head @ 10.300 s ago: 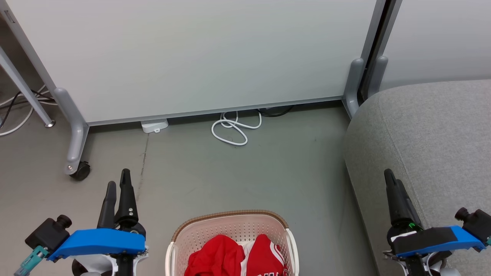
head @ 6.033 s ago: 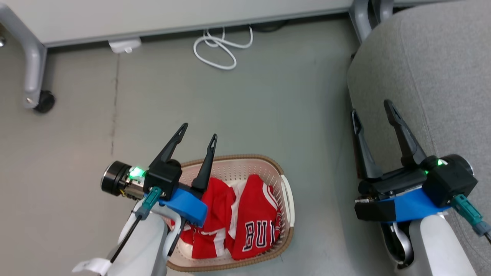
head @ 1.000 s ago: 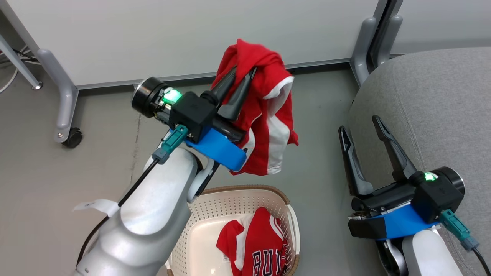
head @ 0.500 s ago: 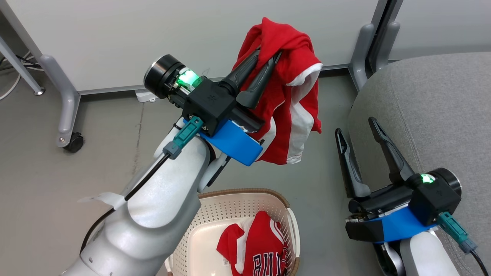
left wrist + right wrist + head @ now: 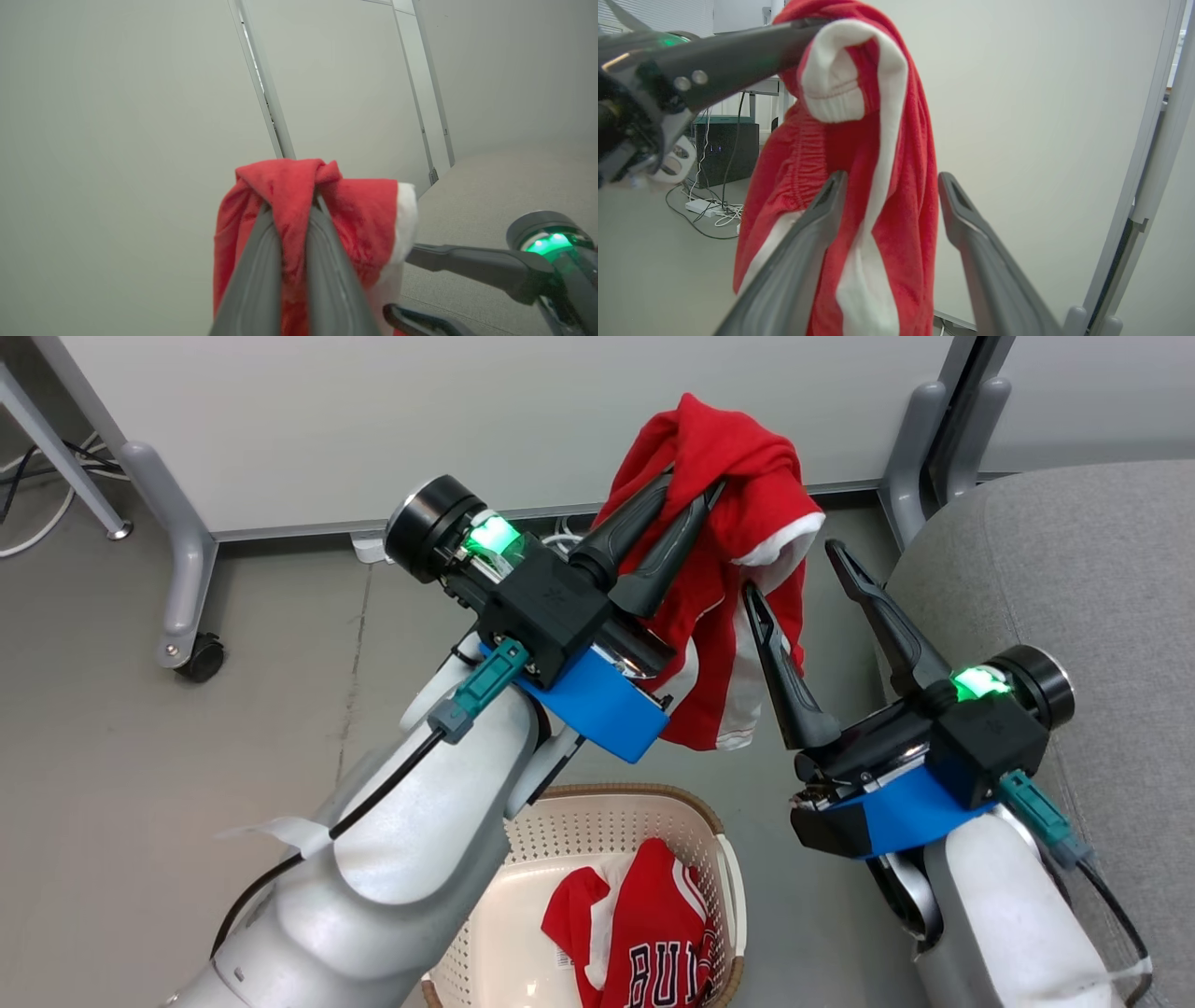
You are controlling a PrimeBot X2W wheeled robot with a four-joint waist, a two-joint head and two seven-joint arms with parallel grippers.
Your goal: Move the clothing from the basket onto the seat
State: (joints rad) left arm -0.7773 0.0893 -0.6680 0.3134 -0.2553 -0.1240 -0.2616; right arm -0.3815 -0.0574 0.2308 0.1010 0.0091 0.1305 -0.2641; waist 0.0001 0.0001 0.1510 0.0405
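Bright, even indoor light; soft shadows, wrist views slightly blurred.

Observed pale partition panel (image 5: 467, 420) on grey legs, black caster (image 5: 202, 659) touching grey floor (image 5: 140, 775). Noted dark box (image 5: 726, 149), white adapter (image 5: 703, 206) and loose cords beside it.

One garment (image 5: 747, 448) hangs from the left gripper (image 5: 693, 483), above the basket (image 5: 579, 821) holding a jersey (image 5: 663, 924); the seat (image 5: 1074, 551) lies right.
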